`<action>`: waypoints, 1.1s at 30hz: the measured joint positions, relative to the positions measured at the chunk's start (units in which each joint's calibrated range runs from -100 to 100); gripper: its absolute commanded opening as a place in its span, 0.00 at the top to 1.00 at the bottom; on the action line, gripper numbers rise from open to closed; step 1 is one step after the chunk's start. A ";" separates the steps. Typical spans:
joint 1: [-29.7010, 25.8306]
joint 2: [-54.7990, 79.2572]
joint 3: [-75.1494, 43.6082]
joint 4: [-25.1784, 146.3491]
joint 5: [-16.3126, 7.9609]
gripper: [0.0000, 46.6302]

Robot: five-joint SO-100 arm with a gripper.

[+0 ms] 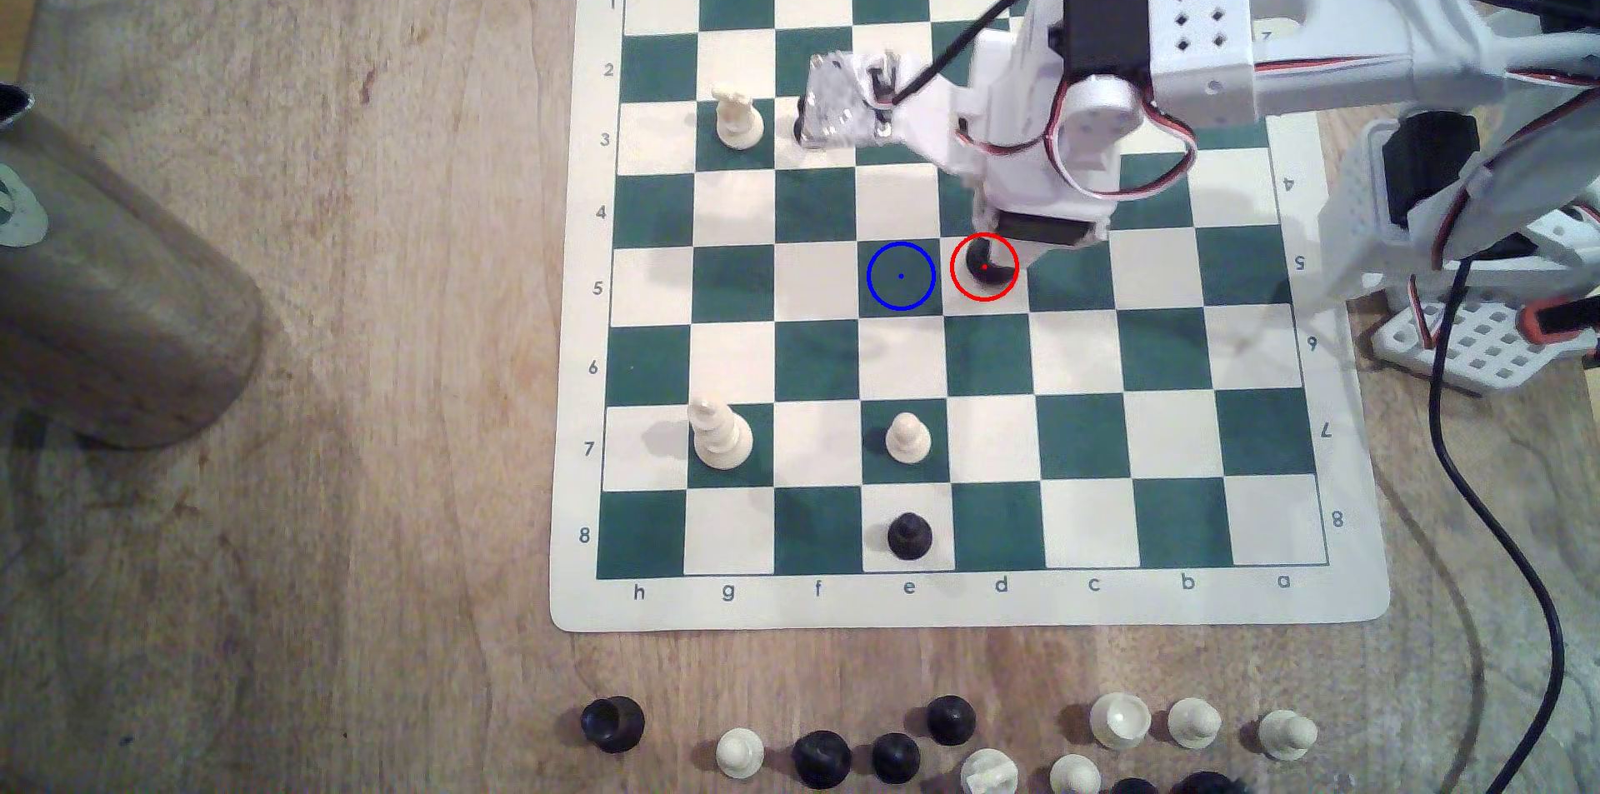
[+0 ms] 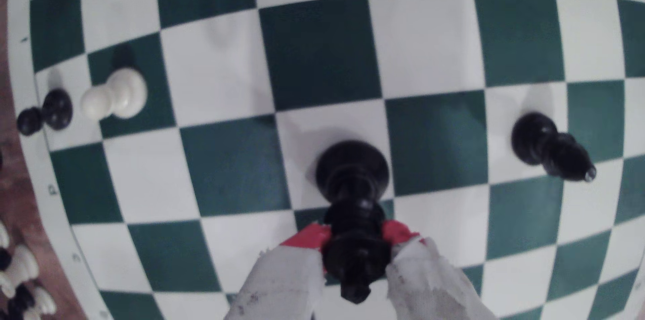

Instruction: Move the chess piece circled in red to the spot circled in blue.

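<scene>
The chess piece [image 1: 987, 270], tall, glossy and black, stands inside the red ring on a white square of the board [image 1: 1351, 586], mostly covered by the arm in the exterior view. In the wrist view its broad base [image 2: 352, 170] rests on the white square. My gripper [image 2: 353, 236] is shut on its upper stem, a red-tipped finger [image 2: 309, 236] pressed against each side. The spot [image 1: 900, 276] is the dark green square with the blue ring, directly to the exterior view's left of the piece and unoccupied.
A slim black piece [image 2: 551, 149] stands two squares away. White pieces [image 1: 737, 121] [image 1: 720, 435], a white pawn [image 1: 907, 439] and a black pawn [image 1: 908, 536] stand elsewhere on the board. Off the board lie several loose pieces [image 1: 952, 746], a metal cylinder [image 1: 104, 309] and a cable [image 1: 1489, 500].
</scene>
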 measured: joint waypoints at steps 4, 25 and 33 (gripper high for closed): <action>0.81 -0.34 -6.69 7.81 -0.15 1.00; -2.36 18.60 -43.56 23.59 -1.71 1.00; -2.36 25.39 -43.74 18.96 -1.71 1.00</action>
